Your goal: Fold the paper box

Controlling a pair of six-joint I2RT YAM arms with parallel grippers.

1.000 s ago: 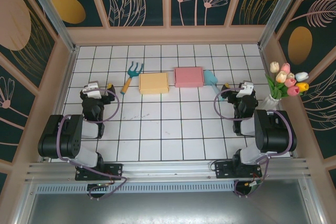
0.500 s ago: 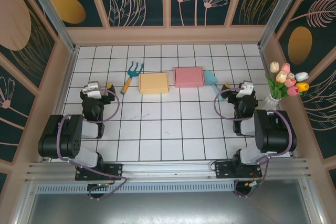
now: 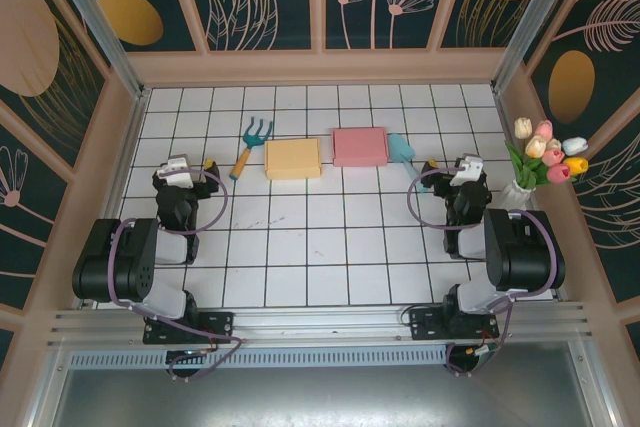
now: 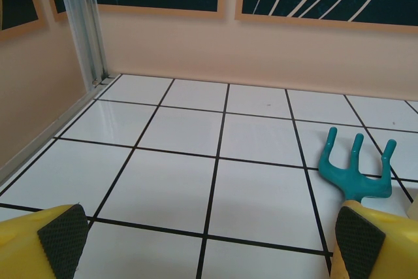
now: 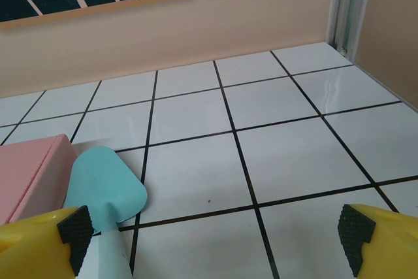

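Note:
Two flat paper boxes lie side by side at the back of the tiled table: a yellow box (image 3: 293, 159) and a pink box (image 3: 360, 146), whose corner also shows in the right wrist view (image 5: 29, 171). My left gripper (image 3: 185, 163) hovers at the left, well apart from the yellow box. It is open (image 4: 209, 240), with only bare tile between its yellow fingers (image 4: 62, 236). My right gripper (image 3: 456, 167) hovers at the right, open (image 5: 215, 240) and holding nothing, a little right of the pink box.
A teal rake with a yellow handle (image 3: 252, 142) lies left of the yellow box, its tines (image 4: 358, 174) just ahead of my left gripper's right finger. A pale teal shovel (image 3: 402, 149) (image 5: 104, 184) lies between the pink box and my right gripper. A vase of tulips (image 3: 540, 162) stands at the right wall.

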